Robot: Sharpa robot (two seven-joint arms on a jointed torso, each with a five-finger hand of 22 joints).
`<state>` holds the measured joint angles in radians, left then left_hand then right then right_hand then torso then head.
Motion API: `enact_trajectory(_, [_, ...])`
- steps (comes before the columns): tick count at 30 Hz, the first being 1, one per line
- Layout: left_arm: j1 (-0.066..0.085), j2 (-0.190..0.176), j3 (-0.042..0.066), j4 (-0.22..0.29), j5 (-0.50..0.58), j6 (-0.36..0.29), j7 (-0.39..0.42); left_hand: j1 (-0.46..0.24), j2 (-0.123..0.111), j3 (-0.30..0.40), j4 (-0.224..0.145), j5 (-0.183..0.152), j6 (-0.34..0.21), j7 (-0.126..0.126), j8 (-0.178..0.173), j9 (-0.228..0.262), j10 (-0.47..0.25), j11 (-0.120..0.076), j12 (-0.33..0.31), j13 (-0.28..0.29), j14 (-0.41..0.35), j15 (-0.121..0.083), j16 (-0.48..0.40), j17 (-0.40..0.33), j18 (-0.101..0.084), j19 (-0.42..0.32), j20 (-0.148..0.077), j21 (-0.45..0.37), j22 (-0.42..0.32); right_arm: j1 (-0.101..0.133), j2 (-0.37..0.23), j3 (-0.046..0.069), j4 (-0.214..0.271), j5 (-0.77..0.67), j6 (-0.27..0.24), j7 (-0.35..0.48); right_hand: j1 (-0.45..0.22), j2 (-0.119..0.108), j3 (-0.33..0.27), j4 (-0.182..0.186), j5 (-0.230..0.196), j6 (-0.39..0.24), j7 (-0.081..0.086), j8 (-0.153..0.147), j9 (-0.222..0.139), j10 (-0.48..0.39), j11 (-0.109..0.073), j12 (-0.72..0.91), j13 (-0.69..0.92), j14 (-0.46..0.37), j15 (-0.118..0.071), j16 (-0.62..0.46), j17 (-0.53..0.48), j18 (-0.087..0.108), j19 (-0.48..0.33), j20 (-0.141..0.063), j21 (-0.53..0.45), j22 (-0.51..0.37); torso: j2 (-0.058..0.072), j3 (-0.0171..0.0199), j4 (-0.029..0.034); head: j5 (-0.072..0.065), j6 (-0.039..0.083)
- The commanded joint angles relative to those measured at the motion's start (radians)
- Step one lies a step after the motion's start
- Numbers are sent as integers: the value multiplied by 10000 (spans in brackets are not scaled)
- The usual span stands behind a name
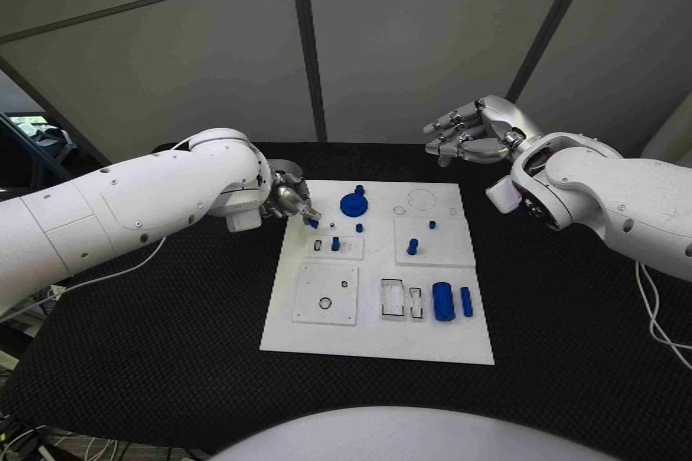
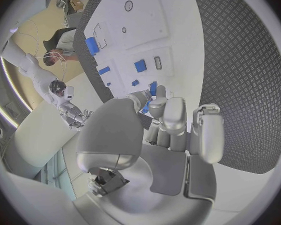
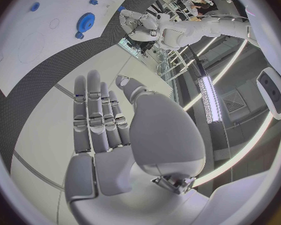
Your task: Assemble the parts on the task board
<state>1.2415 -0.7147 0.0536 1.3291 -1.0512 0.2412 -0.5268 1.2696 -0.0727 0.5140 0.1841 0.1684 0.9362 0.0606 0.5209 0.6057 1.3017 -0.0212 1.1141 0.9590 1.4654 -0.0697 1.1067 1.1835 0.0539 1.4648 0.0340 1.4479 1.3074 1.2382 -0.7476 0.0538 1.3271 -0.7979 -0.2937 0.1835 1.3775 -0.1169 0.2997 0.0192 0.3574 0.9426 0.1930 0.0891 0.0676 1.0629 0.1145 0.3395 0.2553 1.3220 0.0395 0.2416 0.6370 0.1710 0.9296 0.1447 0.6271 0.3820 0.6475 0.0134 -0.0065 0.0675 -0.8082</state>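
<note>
The task board [image 1: 378, 331] lies flat in the middle of the black table [image 1: 144, 351], and everything here is placed from it. Near the board's far edge a blue gear-shaped part [image 1: 355, 203] rests on it, with a small blue peg [image 1: 359, 227] just in front and two more short blue pegs [image 1: 413, 247] toward the board's middle. Close to the near right corner of the board two blue cylinders [image 1: 444, 301] lie side by side, next to a pair of clear rectangular frames [image 1: 392, 297]. At the board's far left corner the left hand [image 1: 287, 199] reaches over the edge, fingers drawn together on a small blue part [image 2: 147, 105], pinching it well above the white surface. The right hand [image 1: 473, 131] hangs beyond the board's far right corner, well apart from it and above the table, its fingers extended side by side and slightly curved, holding nothing.
</note>
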Motion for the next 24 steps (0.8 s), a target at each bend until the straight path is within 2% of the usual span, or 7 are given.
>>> enact_trajectory(1, [-104, -103, -4, 334, -141, -749, -235, -127, -58, 1111, -1036, 3, -29, -63, 84, 139, 74, 1, -34, 12, 182, -100, -8, 15, -184, 479, -75, -4, 1329, 20, 16, 7, -10, 39, 61, 112, -55, 70, 4, -36, 31, -41, 46, 28, 12, 51, 9, -36, -10, 53, 4, -49, 10, 111, 57, 46, -42, -14, -1, -5, 0, 9, -13])
enact_trajectory(6, [-303, -231, -9, 676, -393, -952, -317, -170, -100, 1222, -1077, 2, -33, -70, 113, 183, 87, -6, -45, 1, 182, -106, -10, 13, -186, 483, -80, -2, 1336, 20, 14, 7, -20, 40, 67, 109, -55, 70, 4, -36, 31, -41, 46, 28, 12, 51, 9, -36, -10, 53, 4, -49, 10, 111, 57, 46, -42, -14, 7, 1, -18, 26, -37])
enact_trajectory(13, [-527, -308, -12, 939, -649, -1194, -344, -254, -165, 1399, -1124, 0, -36, -76, 162, 254, 100, -13, -59, -4, 182, -115, -8, 15, -182, 479, -87, -18, 1326, 20, -6, 6, -15, 41, 70, 103, -55, 70, 4, -36, 31, -41, 46, 28, 12, 51, 9, -36, -10, 53, 4, -49, 10, 111, 57, 46, -42, -14, 17, -2, -8, 25, -55])
enact_trajectory(18, [-648, -311, -12, 1002, -792, -1176, -304, -272, -180, 1440, -1136, 0, -38, -79, 173, 271, 103, -15, -62, -5, 182, -116, -7, 16, -181, 479, -88, -21, 1325, 19, -14, 6, -7, 41, 67, 101, -55, 70, 4, -36, 31, -41, 46, 28, 12, 51, 9, -36, -10, 53, 4, -49, 10, 111, 57, 46, -42, -14, 20, -3, -20, 27, -77])
enact_trajectory(24, [-723, -316, -12, 999, -832, -1020, -332, -300, -218, 1524, -1174, -2, -46, -82, 193, 305, 108, -20, -71, -12, 181, -121, -9, 15, -181, 480, -91, -24, 1326, 19, -23, 6, -3, 42, 62, 101, -55, 70, 4, -36, 31, -41, 46, 28, 12, 51, 9, -36, -10, 53, 4, -49, 10, 111, 57, 46, -42, -14, 20, -5, -24, 29, -98])
